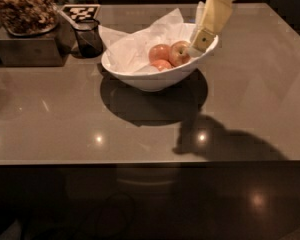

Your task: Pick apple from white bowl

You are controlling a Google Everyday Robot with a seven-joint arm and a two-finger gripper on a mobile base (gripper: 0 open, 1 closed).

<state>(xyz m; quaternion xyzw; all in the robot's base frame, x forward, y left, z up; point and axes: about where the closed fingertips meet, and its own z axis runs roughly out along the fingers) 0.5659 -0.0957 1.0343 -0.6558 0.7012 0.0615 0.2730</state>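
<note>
Glossy brown tabletop (pixel 260 79) is spreading across the view, catching small light spots. Near its centre the white bowl (pixel 150 81) is sitting, lined with crumpled paper (pixel 132 46). The gripper (pixel 197 46) is hanging over the bowl's right rim; it is open. Just beside it, the apple (pixel 180 53) is lying inside the bowl, against two smaller apples (pixel 159 52).

Single view, raised in front of the bench (pixel 60 119), angled down across it, mid-distance, pincer (pixel 197 47) upper right at the white bowl (pixel 155 80) rim.
</note>
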